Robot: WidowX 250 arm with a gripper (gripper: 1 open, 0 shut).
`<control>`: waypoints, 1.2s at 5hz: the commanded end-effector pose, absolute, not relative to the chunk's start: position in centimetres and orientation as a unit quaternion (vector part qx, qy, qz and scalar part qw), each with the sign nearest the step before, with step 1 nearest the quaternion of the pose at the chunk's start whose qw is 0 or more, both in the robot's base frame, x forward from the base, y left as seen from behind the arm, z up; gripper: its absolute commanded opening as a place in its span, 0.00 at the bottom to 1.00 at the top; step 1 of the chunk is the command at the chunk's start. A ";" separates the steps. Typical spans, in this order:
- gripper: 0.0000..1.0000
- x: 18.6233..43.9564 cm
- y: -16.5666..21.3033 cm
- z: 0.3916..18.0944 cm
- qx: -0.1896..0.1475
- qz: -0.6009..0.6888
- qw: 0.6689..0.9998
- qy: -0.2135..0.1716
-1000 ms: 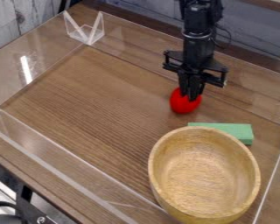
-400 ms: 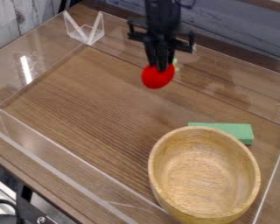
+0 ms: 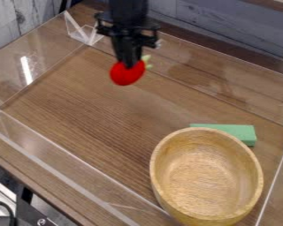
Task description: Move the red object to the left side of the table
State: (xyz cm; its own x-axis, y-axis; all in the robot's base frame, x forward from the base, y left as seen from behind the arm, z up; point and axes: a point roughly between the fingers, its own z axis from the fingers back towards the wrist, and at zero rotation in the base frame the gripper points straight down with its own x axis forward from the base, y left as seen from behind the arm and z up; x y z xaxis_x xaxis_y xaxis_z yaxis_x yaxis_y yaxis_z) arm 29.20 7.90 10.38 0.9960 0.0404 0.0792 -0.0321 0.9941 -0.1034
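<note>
Red object (image 3: 128,73), round, hangs pinched in the closed black gripper (image 3: 131,64) above the wood-grain table (image 3: 96,132).

You see the end effector (image 3: 130,64) pointing straight down over the far left-of-centre part of the bench (image 3: 96,124), its jaws clamped on the red object (image 3: 127,73), which hangs lifted clear of the wood-grain surface. A small green tip shows at the fruit's upper right. Well apart from it, at the near right, sits the round wooden bowl (image 3: 208,177), and just beyond the bowl's far rim lies the flat green block (image 3: 230,133). Low clear acrylic walls (image 3: 49,53) edge the bench.
</note>
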 end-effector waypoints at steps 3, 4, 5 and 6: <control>0.00 30.5 13.6 10.5 -0.011 0.038 0.997 -0.063; 0.00 30.8 15.0 10.3 -0.008 0.021 0.998 -0.058; 0.00 30.5 16.2 9.2 -0.007 0.029 0.998 -0.054; 0.00 30.3 16.9 8.3 -0.011 0.034 0.998 -0.051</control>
